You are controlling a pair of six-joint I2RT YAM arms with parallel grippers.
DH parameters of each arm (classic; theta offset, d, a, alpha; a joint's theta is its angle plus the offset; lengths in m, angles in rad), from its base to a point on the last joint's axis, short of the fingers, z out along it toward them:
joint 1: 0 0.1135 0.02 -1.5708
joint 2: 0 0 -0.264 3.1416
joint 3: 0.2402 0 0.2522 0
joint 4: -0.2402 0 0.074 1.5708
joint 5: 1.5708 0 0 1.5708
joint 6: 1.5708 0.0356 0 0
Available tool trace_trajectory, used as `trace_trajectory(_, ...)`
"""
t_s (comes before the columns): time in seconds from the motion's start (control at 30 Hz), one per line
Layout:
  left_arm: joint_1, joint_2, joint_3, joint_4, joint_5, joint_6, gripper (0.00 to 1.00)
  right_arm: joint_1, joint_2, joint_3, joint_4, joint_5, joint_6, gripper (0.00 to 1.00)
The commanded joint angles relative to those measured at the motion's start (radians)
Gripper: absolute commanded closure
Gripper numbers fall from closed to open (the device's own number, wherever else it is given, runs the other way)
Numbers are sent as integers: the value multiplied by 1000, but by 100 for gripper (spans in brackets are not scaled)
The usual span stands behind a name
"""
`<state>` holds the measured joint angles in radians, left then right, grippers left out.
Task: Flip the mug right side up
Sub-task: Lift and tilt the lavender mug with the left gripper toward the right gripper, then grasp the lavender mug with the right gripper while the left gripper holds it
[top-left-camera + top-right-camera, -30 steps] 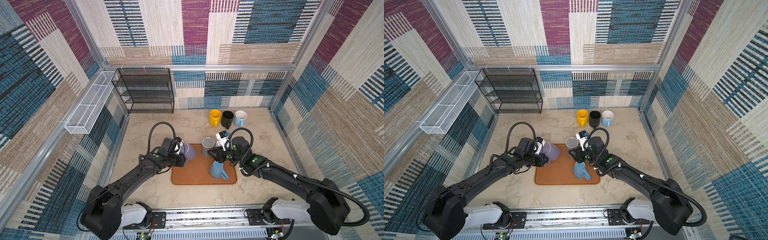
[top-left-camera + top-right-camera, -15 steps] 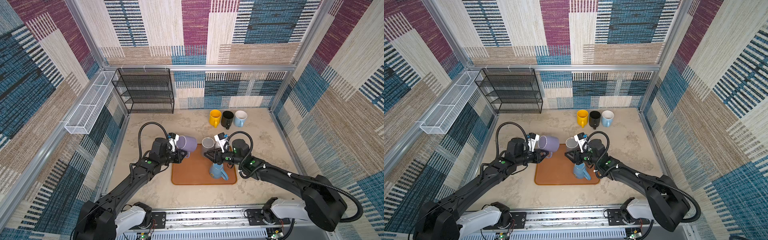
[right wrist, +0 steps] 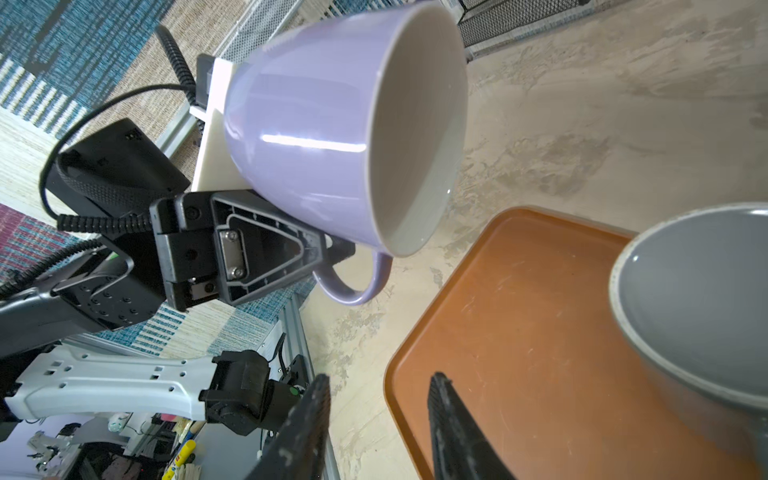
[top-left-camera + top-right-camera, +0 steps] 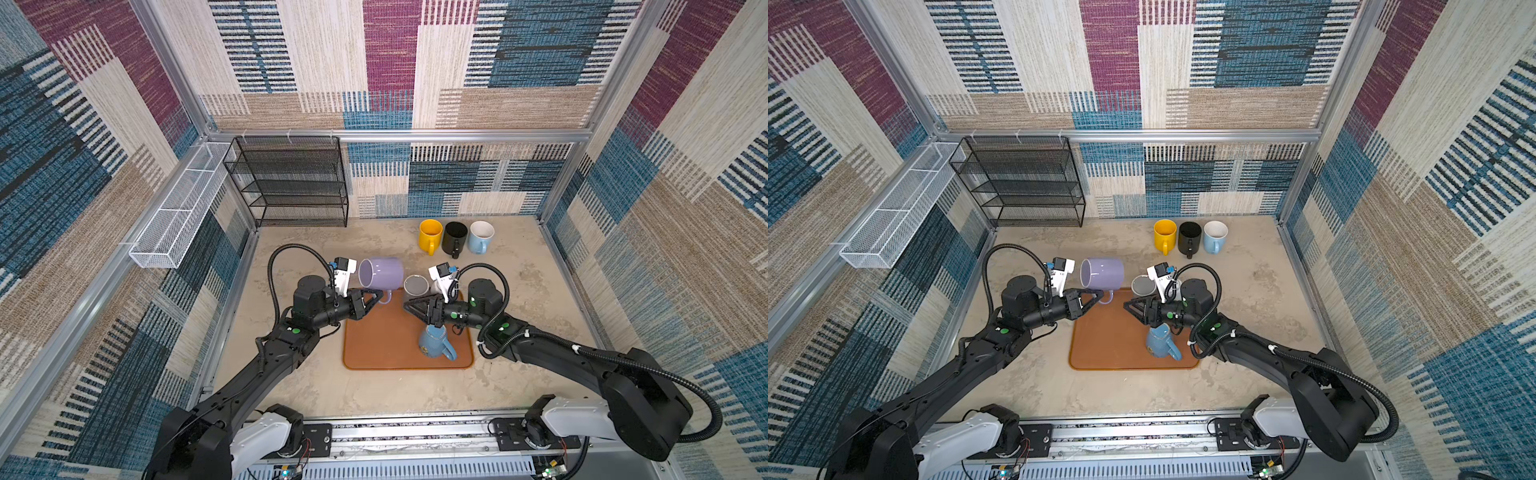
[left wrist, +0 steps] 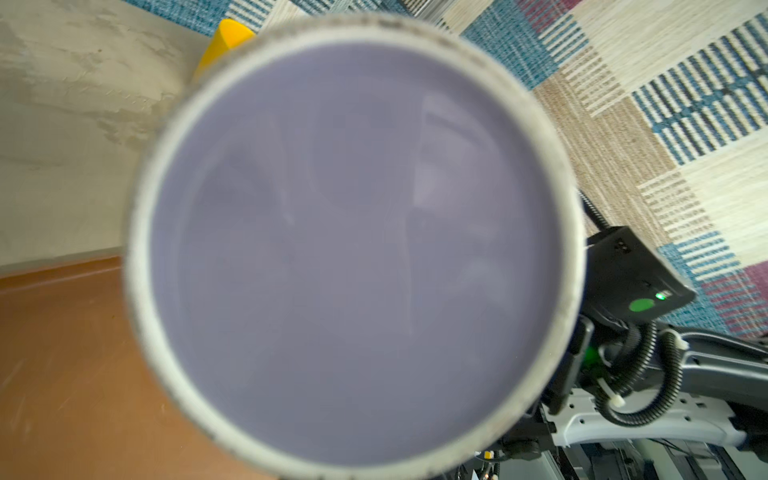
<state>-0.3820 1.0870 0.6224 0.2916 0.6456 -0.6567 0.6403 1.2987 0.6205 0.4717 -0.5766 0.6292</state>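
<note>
The purple mug [image 4: 380,272] is off the table [image 4: 316,386]. It hangs in the air near the far left corner of the brown tray [image 4: 374,349], lying on its side. The left gripper [image 3: 338,249] is closed tight on the handle, which points down, and the mug is carried only by this grip. In the left wrist view only the flat bottom of the mug is seen, and it fills most of the picture. In the right wrist view the pale inside of the mouth looks toward the right arm. So I judge the turn is about half made: the mug is lifted and lies horizontal, but the mouth does not yet face up. What is left is to rotate it further until the mouth looks to the ceiling, to put it down on its bottom, and then to let go of the handle. The right gripper [image 4: 409,306] hovers over the tray, between the grey mug [image 4: 415,286] and the blue mug [image 4: 434,347]. Its two fingers stand a little apart with nothing between them, so it holds nothing. The grey mug stands mouth up at the far edge of the tray. A yellow mug [image 4: 430,233], a black mug [image 4: 455,236] and a light blue mug [image 4: 481,236] stand upright in a row near the back wall, well apart from the work.
</note>
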Motion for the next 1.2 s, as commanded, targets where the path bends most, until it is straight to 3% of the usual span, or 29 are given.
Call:
trace_trajectory(0.0,4,-7,-5,214,73,-45,100,4,9,19,96,-31,35,56)
trace_trajectory(0.27,3,-10,-21,362,131,-97,100,5,38,54,180,-50,67,51)
trace_trajectory(0.73,5,-19,-33,438,181,-120,100,22,72,111,266,-67,102,49)
trace_trajectory(1.17,4,-16,-62,565,203,-168,100,52,93,147,355,-87,146,63)
